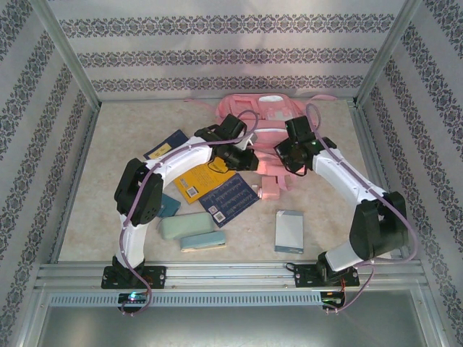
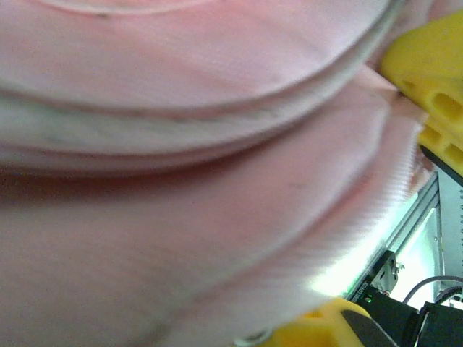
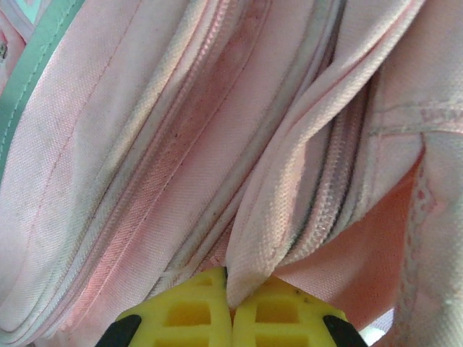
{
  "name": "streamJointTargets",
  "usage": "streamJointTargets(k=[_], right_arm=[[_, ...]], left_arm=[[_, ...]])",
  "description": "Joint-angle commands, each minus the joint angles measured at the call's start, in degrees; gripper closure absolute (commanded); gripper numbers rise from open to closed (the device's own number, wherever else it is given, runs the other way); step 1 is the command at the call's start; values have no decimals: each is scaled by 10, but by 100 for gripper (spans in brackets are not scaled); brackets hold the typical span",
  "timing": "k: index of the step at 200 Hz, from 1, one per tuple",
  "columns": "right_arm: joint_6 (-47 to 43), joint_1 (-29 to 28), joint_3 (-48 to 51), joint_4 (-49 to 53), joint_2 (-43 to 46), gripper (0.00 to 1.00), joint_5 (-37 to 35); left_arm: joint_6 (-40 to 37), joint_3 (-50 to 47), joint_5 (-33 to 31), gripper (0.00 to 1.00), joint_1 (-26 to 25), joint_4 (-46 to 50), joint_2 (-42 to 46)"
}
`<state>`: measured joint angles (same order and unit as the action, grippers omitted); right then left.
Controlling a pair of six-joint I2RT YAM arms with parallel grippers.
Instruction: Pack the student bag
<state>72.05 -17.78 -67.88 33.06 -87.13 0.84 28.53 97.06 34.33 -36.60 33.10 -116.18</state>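
You see the pink backpack (image 1: 264, 116) lying at the far middle of the desk (image 1: 108, 130). Both arms bend inward to its near edge, with the left pincer (image 1: 249, 160) and the right pincer (image 1: 283, 155) close together there. Nearer, to the left, lie a yellow book (image 1: 199, 181), a blue book (image 1: 231, 199) and a pale green case (image 1: 187, 225). A grey notebook (image 1: 289, 231) lies near right.

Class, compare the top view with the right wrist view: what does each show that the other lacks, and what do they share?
Top view: a yellow book, a green case and a grey notebook lying on the table near the bag. Right wrist view: the zip up close, and a fold of fabric pinched in the right gripper between its shut yellow fingers. Shared: the pink bag itself.
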Motion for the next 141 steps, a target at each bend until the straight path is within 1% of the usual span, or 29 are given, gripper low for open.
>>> streamJointTargets(k=[1,37,56,77,103,112,141], right_arm=[[-67,-7,-42,5,-18,100,-4],[-87,-8,-43,-2,-34,100,25],[-86,-12,-40,-11,-39,100,44],[-79,-15,-32,-31,-38,100,72],[-79,-16,-27,-51,-33,100,95],[-85,-15,-29,-51,-33,100,102],[-124,-3,-40,-40,-27,100,125]], left_arm=[[-24,30,40,82,-22,14,38],[-15,55,45,82,-32,7,17],[7,75,56,82,-41,-13,-3],[21,91,63,79,-51,-23,-23],[27,91,64,71,-53,-28,-31],[23,90,58,63,-53,-19,-30],[-2,79,28,46,-44,12,-3]])
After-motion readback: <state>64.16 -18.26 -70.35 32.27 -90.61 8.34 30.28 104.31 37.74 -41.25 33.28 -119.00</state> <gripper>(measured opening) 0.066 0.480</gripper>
